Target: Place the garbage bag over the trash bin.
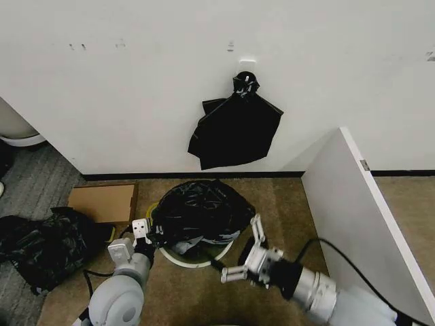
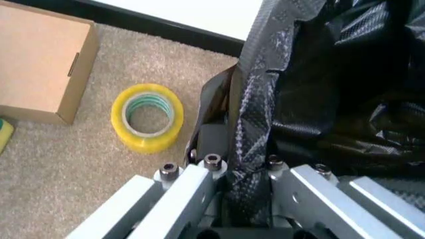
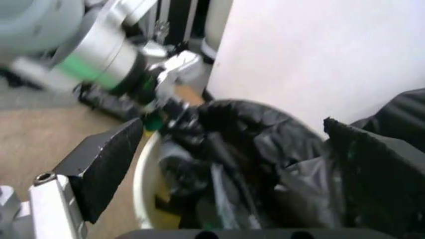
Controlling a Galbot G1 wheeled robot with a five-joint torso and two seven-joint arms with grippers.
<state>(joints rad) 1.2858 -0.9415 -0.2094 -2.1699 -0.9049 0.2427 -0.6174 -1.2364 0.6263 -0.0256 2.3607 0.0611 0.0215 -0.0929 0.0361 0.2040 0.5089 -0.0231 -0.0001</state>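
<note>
Mid-draping: left end effector [image 2: 242, 199] pinches the garbage bag [image 1: 197, 210] at the trash bin [image 1: 197, 259] rim; right end effector [image 1: 246, 255] spread beside, probably stretching next.

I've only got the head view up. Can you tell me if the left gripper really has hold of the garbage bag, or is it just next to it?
Observer: It has hold. In the left wrist view the left gripper is shut on a fold of the garbage bag.
Operator: Anything on the floor beside it?
Observer: A yellow tape roll lies flat on the carpet beside a cardboard box.
Operator: And the right gripper?
Observer: The right gripper is open, its fingers spread, facing the bag bunched over the trash bin, gripping nothing.
</note>
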